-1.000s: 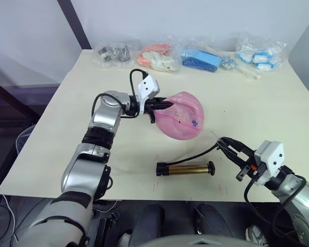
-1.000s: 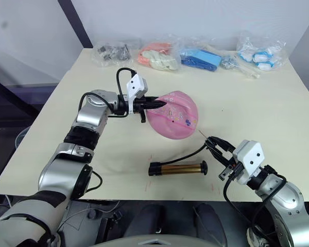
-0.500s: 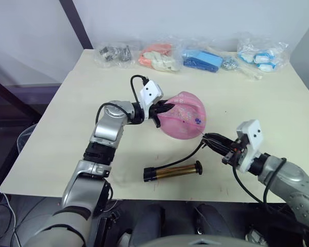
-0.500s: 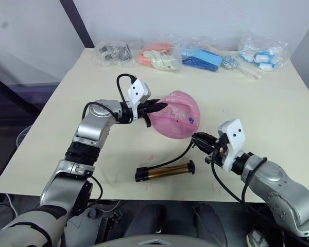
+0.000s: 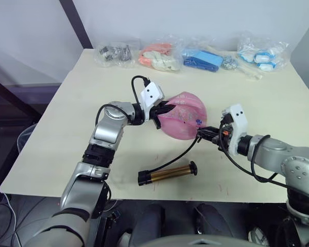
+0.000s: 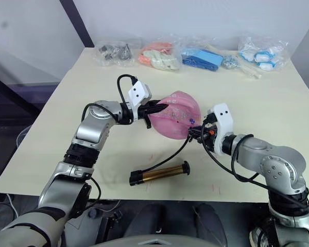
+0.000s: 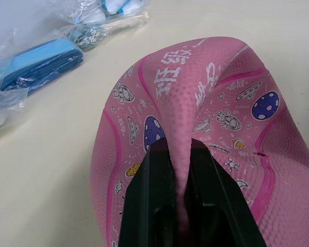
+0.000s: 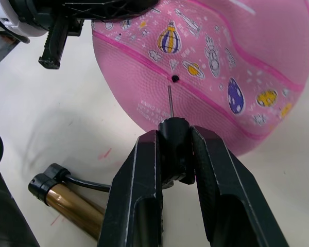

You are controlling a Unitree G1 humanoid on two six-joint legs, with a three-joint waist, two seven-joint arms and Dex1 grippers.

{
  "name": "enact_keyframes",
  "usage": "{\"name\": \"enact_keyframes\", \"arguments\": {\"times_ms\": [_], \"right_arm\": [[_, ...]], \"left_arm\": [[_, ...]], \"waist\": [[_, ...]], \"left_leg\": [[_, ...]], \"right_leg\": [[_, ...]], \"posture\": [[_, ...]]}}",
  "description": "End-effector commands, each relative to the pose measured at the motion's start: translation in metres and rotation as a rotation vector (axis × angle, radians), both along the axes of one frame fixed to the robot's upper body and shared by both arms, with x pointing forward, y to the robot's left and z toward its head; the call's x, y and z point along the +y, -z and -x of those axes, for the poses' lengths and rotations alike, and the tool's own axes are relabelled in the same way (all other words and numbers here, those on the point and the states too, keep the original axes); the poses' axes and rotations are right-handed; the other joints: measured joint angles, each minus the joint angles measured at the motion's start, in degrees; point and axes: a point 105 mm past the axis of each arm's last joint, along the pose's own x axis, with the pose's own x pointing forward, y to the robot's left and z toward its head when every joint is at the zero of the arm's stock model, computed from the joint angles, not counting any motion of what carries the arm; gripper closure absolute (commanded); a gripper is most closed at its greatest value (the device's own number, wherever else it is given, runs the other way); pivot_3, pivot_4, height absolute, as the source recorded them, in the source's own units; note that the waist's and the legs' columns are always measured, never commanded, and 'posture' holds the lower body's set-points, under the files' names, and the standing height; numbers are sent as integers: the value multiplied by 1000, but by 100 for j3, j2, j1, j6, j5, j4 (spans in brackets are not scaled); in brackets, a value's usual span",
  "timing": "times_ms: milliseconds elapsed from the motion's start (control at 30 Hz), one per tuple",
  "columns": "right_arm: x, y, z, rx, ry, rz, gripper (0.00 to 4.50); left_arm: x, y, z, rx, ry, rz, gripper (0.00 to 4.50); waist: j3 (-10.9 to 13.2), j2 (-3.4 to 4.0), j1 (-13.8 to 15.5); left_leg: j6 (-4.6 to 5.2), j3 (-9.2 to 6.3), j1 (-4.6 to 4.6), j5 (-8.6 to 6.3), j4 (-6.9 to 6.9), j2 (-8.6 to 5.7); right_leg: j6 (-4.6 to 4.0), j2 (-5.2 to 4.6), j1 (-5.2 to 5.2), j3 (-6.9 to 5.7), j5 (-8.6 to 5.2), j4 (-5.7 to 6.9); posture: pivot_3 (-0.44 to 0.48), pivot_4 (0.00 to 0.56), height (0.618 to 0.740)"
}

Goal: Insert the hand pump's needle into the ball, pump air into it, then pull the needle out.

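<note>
The pink ball (image 5: 185, 117) lies partly flat on the table's middle. My left gripper (image 5: 164, 109) is shut on a raised fold at its left side; the left wrist view shows both fingers (image 7: 157, 175) pinching that fold. My right gripper (image 8: 175, 138) is shut on the needle's black fitting (image 8: 173, 127) just right of the ball. The needle (image 8: 169, 102) points at the valve hole (image 8: 174, 78), its tip a short gap from it. The hand pump (image 5: 167, 173) lies nearer the front edge, and its hose (image 5: 188, 149) runs up to the right gripper (image 5: 205, 133).
Several clear bags line the table's far edge: metal parts (image 5: 113, 53), orange and white items (image 5: 157, 56), blue items (image 5: 202, 59), blue and white items (image 5: 260, 54). The table's front edge (image 5: 159, 198) runs close below the pump.
My right gripper has swung left to the ball with the needle fitting in it. The pump has been dragged left along the table. The left gripper keeps its hold.
</note>
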Motion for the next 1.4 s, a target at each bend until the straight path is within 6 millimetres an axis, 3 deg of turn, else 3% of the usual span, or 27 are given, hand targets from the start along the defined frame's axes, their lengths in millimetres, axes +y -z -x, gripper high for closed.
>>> {"name": "enact_keyframes", "arguments": {"times_ms": [33,600,1400], "right_arm": [[8,-8,-3,-12,-24,3,4190],[13,-5,-22,57,24,13,4190],[21,6,-18,89,-9,44,4190]], "left_arm": [[-7,0,2,-15,32,-14,4494],[-10,4,5,-38,73,-44,4494],[-13,3,8,-41,92,-46,4494]], "waist": [[0,0,4],[0,0,0],[0,1,-2]], "left_leg": [[0,0,0,0,0,0],[0,1,-5,0,0,-2],[0,1,-6,0,0,-2]], "right_leg": [[0,0,0,0,0,0],[0,0,-8,0,0,3],[0,0,-9,0,0,4]], "posture": [[0,150,740],[0,150,740],[0,150,740]]}}
